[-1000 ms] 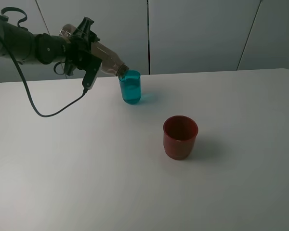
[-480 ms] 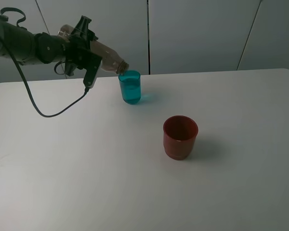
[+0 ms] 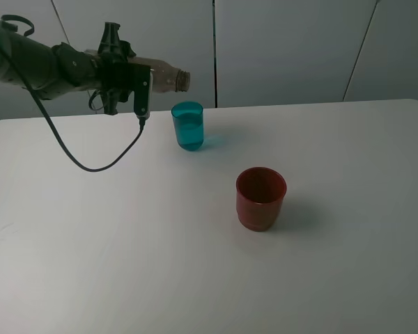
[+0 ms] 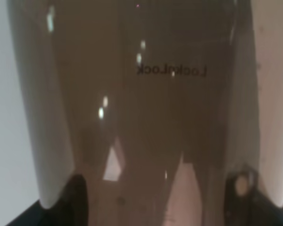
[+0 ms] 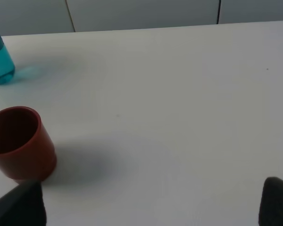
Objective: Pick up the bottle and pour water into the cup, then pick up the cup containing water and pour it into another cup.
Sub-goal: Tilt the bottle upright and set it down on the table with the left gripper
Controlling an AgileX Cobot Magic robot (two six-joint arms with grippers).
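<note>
Left of the cup (image 3: pixel 188 125) and above its rim: the left gripper (image 3: pixel 125 87), clamped on the bottle (image 3: pixel 164 78), fingers (image 4: pixel 78 197) pinching the grey-tinted body from both sides. Half a second back, tilted mouth-down with the neck at the cup's rim; now raised and levelled to near horizontal, the open neck pointing over the cup but clear of it, with no stream visible. Reads as the end of the first pour. In the cup itself, upright on the table (image 3: pixel 348 264), what looks like water well up the teal wall, probably enough to move on. Right of the cup and nearer the camera, well apart from it: another cup (image 3: pixel 260 198), upright, dark inside, apparently still dry. Beyond that, farther again from the cup and outside the high view: the right gripper (image 5: pixel 148 207), fingers spread wide, holding nothing. Next, by judgement: set the bottle down well away from the cup, then take hold of the cup for the second pour. Worth minding a last drip from the neck while above the cup.
</note>
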